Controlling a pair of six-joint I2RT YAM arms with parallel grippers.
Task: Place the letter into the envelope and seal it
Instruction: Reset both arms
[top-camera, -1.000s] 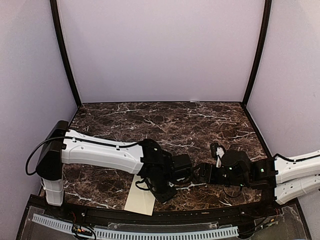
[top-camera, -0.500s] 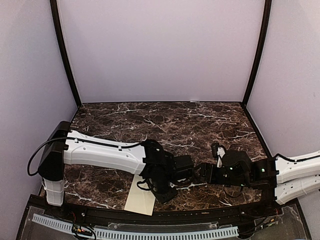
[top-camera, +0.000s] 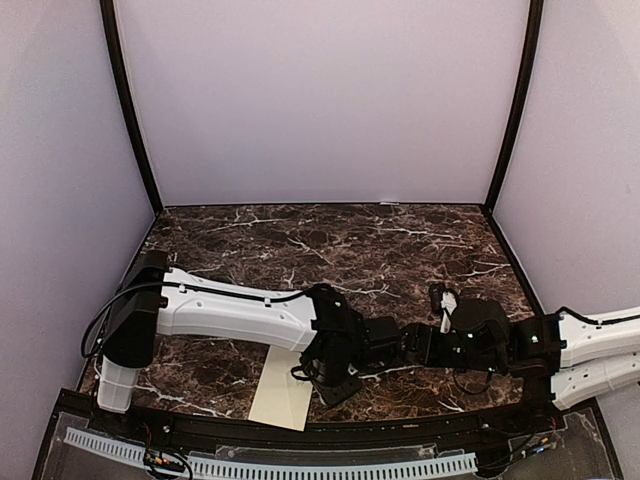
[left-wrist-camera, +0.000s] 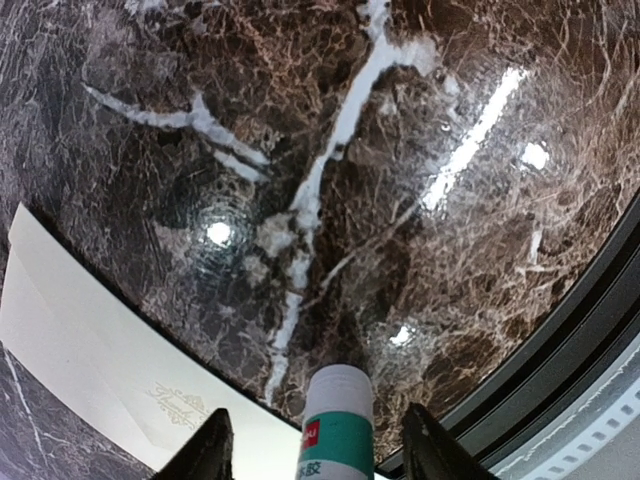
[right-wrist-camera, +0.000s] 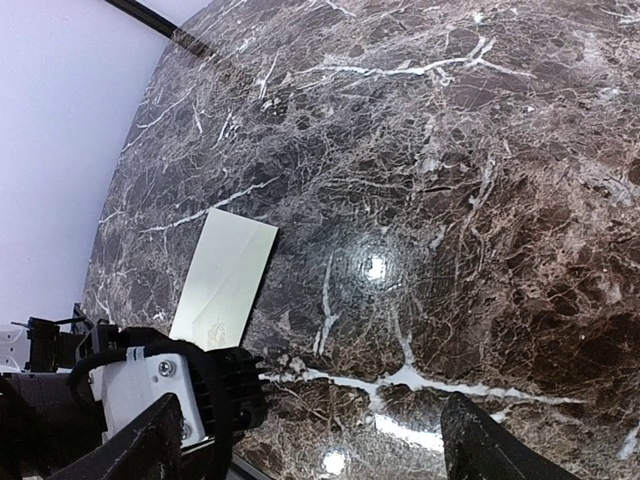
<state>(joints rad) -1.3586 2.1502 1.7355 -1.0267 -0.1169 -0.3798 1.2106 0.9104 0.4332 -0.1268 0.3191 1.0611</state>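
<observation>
Left arm (top-camera: 230, 315): long white moulded shell with small dark screw recesses. A black box-shaped shoulder housing (top-camera: 135, 320) sits at its nine o'clock end, with a black cable (top-camera: 97, 330) looped outside it. The wrist section (top-camera: 338, 340) at three o'clock is black and blocky.

Right arm (top-camera: 600, 355): white shells, black wrist block (top-camera: 475, 325), green indicator lights (top-camera: 533, 338).

Right gripper (right-wrist-camera: 312, 400): fingers (right-wrist-camera: 135, 450) matte black, tapered.

Right wrist view, seven o'clock: white bracket (right-wrist-camera: 150, 390) bearing two silver screws (right-wrist-camera: 160, 368), ribbed black block (right-wrist-camera: 228, 385) adjoining.

The envelope (top-camera: 282, 392) lies on the table (top-camera: 350, 240) at its near edge, left of centre. A glue stick (left-wrist-camera: 335, 425) is between the left gripper's (left-wrist-camera: 320, 440) fingers, beside the envelope. The right gripper (top-camera: 410, 345) is just right of it.
</observation>
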